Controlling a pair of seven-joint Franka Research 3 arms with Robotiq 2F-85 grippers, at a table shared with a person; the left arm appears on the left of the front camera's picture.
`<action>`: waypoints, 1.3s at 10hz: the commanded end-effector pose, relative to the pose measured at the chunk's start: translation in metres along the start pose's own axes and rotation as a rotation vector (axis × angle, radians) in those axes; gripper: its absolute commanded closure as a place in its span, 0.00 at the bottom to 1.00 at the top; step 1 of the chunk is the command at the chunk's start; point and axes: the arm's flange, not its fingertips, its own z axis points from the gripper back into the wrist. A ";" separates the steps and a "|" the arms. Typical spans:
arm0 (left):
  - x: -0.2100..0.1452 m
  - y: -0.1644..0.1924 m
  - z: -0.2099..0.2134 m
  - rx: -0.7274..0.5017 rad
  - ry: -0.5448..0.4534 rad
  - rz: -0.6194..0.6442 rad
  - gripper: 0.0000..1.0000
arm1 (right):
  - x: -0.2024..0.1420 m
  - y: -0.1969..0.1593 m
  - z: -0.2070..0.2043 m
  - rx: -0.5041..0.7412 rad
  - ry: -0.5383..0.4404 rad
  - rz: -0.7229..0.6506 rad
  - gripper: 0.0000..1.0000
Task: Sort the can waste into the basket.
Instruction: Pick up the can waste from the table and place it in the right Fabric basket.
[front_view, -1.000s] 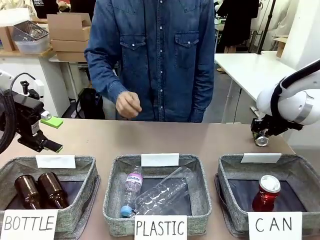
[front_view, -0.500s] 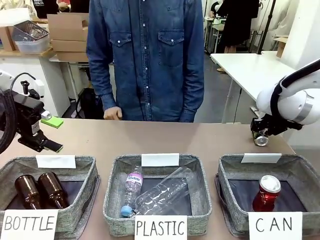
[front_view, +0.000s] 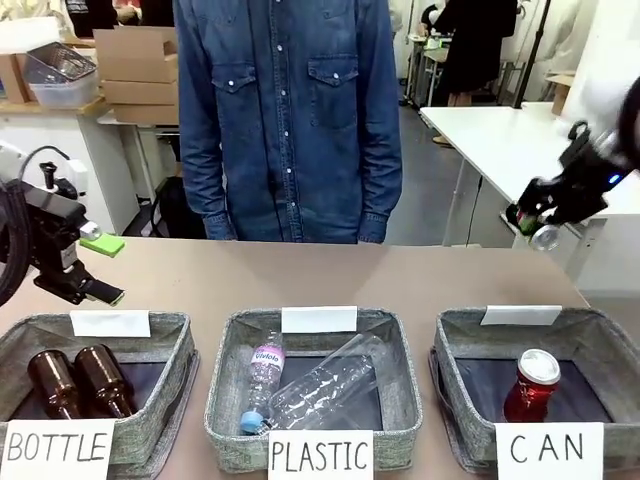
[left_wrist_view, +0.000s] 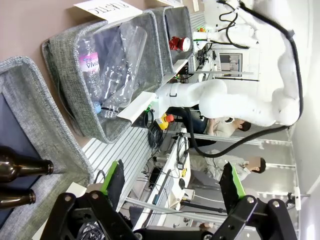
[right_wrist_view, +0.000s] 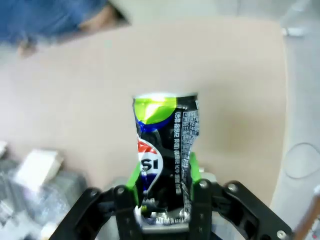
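Along the near edge of the desk (front_view: 400, 275) stand 3 grey fabric baskets. The basket signed "BOTTLE" (front_view: 95, 372) sits at the near left corner and holds 2 brown glass bottles (front_view: 78, 382). The basket signed "PLASTIC" (front_view: 315, 385) sits at the middle and holds 2 clear plastic bottles (front_view: 310, 385). The basket signed "CAN" (front_view: 545, 385) sits at the near right corner and holds 1 red can (front_view: 532, 385), upright, silver top up.

The left gripper (front_view: 95, 265) hangs above the desk's left edge, behind the "BOTTLE" basket; its jaws are spread apart with nothing between them, as the left wrist view confirms (left_wrist_view: 172, 185).

The right gripper (front_view: 535, 222) is raised above the far right corner of the desk, jaws clenched on 1 black can (right_wrist_view: 165, 150). In the right wrist view the can's long axis runs along the fingers, its printed side toward the camera and 1 end seated deep between the green pads (right_wrist_view: 134, 176).

Governing relation: the "CAN" basket lies nearer than and below the held black can, so the right arm is the one placed to deliver it.

Cans counted: 2 in total, 1 in the basket and 1 in the right jaws.

At the far edge stands 1 person in a denim shirt (front_view: 285, 120).
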 end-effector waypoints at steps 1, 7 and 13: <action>-0.009 0.001 -0.005 -0.007 -0.004 0.011 0.00 | -0.050 0.012 0.047 0.137 0.137 0.097 1.00; -0.009 0.001 -0.005 -0.007 -0.004 0.011 0.00 | -0.180 0.059 0.084 0.307 0.238 0.651 1.00; -0.009 0.001 -0.005 -0.007 -0.004 0.011 0.00 | -0.166 0.046 0.074 0.269 0.156 0.676 1.00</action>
